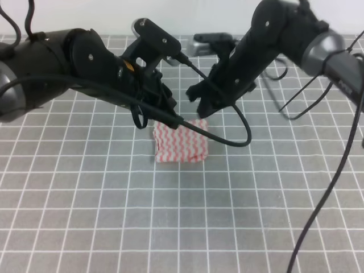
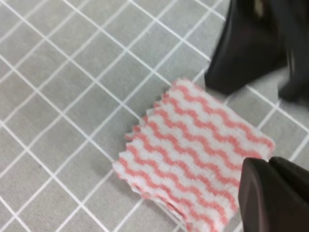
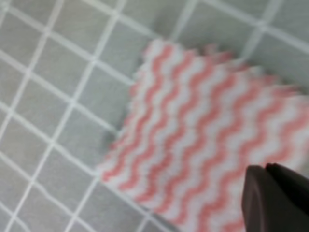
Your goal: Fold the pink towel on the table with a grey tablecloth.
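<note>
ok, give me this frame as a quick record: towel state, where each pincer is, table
towel: pink towel lies on the table, a compact rectangle, looks already folded
towel edges: pinked edge visible in left wrist view
left pincer: above the towel's far left edge, open/shut unclear
right pincer: above the towel's far right edge, open/shut unclear
held: neither visibly grips the towel
table: grey tablecloth with white grid

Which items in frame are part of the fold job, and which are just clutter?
Part of the job:
- pink towel, lying in a compact folded-looking rectangle
- table with a grey tablecloth
- left gripper and right gripper, both above the towel's far edge

Just lying about:
- black cables, one hanging above the towel
- nothing else loose in view
</note>
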